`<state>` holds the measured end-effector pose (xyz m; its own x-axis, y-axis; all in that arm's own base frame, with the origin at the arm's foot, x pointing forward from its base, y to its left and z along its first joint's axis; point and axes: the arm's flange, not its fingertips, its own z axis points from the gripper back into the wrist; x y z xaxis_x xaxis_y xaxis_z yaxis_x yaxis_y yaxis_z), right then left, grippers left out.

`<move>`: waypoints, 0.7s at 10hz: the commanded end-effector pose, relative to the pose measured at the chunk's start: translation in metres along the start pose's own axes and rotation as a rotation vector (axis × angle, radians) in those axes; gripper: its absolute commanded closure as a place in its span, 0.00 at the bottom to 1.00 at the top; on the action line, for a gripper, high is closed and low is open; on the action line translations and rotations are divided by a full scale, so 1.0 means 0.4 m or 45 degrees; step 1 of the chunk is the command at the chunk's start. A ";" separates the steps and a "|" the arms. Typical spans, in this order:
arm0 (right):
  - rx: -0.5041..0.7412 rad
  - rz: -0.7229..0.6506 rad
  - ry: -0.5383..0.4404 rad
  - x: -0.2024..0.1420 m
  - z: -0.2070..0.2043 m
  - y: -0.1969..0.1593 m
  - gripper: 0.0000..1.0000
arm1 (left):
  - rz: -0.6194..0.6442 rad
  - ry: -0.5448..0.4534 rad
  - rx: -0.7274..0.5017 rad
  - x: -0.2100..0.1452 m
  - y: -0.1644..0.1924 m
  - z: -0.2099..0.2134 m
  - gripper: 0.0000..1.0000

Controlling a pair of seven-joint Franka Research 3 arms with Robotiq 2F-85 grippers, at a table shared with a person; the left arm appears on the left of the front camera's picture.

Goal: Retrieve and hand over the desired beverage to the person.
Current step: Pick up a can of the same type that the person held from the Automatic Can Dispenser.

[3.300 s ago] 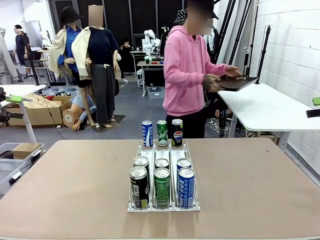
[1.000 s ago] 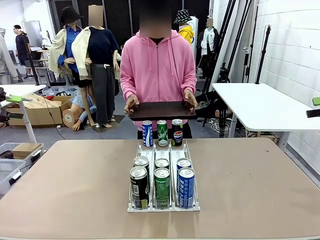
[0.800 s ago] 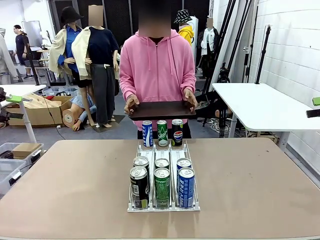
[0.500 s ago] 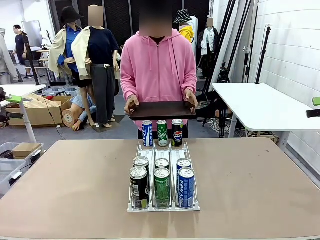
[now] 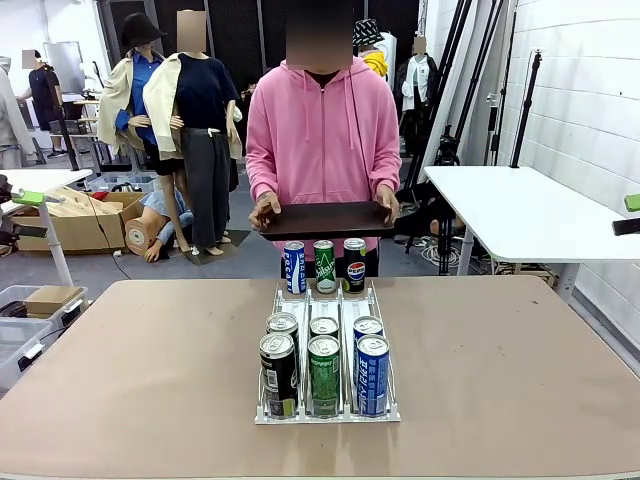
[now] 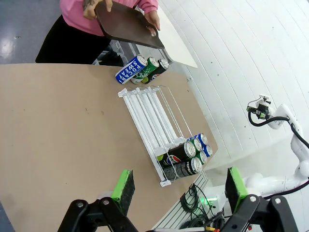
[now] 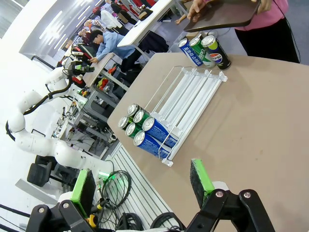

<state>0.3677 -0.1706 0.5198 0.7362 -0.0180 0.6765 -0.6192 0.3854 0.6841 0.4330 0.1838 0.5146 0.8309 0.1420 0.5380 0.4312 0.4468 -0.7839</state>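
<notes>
The table (image 5: 150,350) hides the person's (image 5: 322,130) lower legs.

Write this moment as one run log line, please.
left end effector: open | right end effector: open | rack: six cans | person: holding tray | handover: not started

I see a lab from here: a spare white surface (image 5: 530,215), stands (image 5: 528,100), a cardboard box (image 5: 70,232), loose cables (image 7: 118,186).

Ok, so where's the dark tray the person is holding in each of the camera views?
Front view: dark tray upper middle, just above three standing cans.
Left wrist view: dark tray at the top edge, left of centre.
Right wrist view: dark tray in the top right corner.
Shared landmark: white can rack, tray beyond its far end.
</notes>
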 end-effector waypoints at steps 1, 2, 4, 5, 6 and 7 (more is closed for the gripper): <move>0.014 0.016 -0.002 0.000 0.001 -0.002 0.00 | 0.001 -0.008 -0.005 0.001 -0.006 0.005 0.00; 0.014 0.016 -0.002 0.000 0.001 -0.002 0.00 | 0.001 -0.008 -0.005 0.001 -0.006 0.005 0.00; 0.014 0.016 -0.002 0.000 0.001 -0.002 0.00 | 0.001 -0.008 -0.005 0.001 -0.006 0.005 0.00; 0.014 0.016 -0.002 0.000 0.001 -0.002 0.00 | 0.001 -0.008 -0.005 0.001 -0.006 0.005 0.00; 0.014 0.016 -0.002 0.000 0.001 -0.002 0.00 | 0.001 -0.008 -0.005 0.001 -0.006 0.005 0.00; 0.014 0.016 -0.002 0.000 0.001 -0.002 0.00 | 0.001 -0.008 -0.005 0.001 -0.006 0.005 0.00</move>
<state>0.3677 -0.1706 0.5198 0.7362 -0.0179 0.6765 -0.6192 0.3854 0.6841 0.4330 0.1838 0.5146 0.8309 0.1420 0.5380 0.4312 0.4468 -0.7839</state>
